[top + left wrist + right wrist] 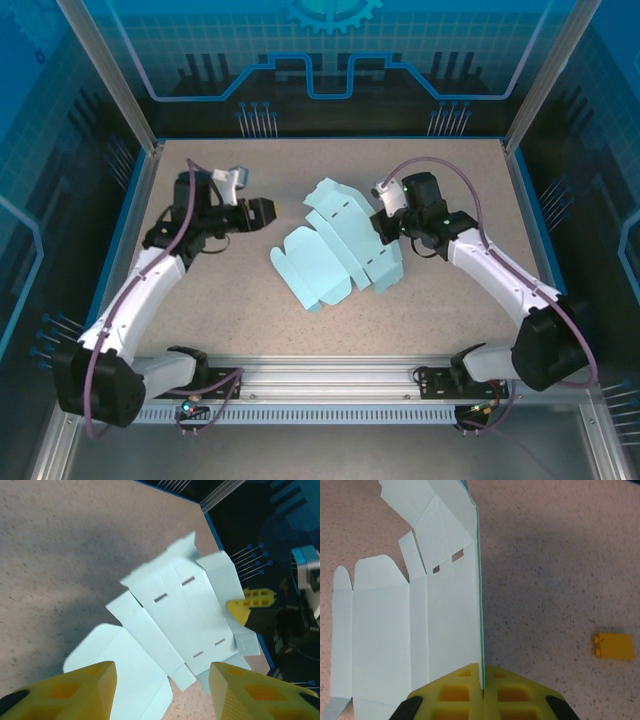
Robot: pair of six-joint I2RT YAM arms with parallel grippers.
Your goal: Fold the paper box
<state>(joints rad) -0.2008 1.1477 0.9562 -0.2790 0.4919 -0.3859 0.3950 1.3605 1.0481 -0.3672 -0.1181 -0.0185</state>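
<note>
At centre, unfolded teal paper box [330, 258]

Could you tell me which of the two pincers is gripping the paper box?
The right pincer: it is clamped shut on an edge of the paper box, whereas the left pincer stands open, holding nothing.
</note>
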